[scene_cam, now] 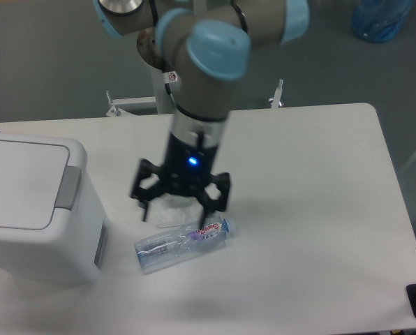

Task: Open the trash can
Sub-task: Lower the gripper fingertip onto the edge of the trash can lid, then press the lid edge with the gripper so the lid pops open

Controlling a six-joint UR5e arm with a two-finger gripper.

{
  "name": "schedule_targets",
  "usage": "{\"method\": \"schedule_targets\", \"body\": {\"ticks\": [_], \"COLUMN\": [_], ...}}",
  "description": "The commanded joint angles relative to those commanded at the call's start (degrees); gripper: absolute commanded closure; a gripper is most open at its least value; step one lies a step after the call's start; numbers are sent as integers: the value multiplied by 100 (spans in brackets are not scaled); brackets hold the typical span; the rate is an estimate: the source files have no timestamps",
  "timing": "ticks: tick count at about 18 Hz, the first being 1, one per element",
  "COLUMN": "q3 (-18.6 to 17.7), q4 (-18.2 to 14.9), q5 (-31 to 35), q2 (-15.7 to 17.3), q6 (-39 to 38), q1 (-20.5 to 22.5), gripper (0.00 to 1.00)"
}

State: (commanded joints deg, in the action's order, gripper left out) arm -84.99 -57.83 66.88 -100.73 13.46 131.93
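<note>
Your trash can (33, 209) sits at the left edge of the view, on the near-left part of the white surface (313, 209). It is a large white boxy bin with rounded corners. Its flat lid (19, 181) lies down and closed, and the grey rectangular push tab (68, 188) sits at the lid's right edge, facing toward the middle of the surface. A grey strip shows lower on the can's right side wall.

Your tool (176, 209) hangs to the right of the can, near it but clearly apart, with a strip of bare surface between the two. It points downward from the arm (201, 70), which comes in from the top of the view, and a small blue light glows on its body. The two dark fingers (146, 188) are spread wide and hold nothing; you can see open space between them. The tool is motion-blurred, so finer detail at the tips cannot be made out.

Just below the tool lies a clear plastic bottle (183, 242) on its side, with a purple and white label toward its right end. Its left end points toward the can's lower right corner without touching it. A pale, crumpled translucent thing (172, 211) lies between the spread fingers, just behind the bottle; what it is you cannot tell.
</note>
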Motion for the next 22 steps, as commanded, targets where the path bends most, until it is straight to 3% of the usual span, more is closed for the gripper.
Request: {"method": "schedule_targets", "body": {"ticks": [6,22], "q3": [-210,-554], "q4": [-44,53], "q5": [105,123], "q2": [299,203], "q6": [-115,-168], "q1": [-308,-493], "gripper": [0,0]}}
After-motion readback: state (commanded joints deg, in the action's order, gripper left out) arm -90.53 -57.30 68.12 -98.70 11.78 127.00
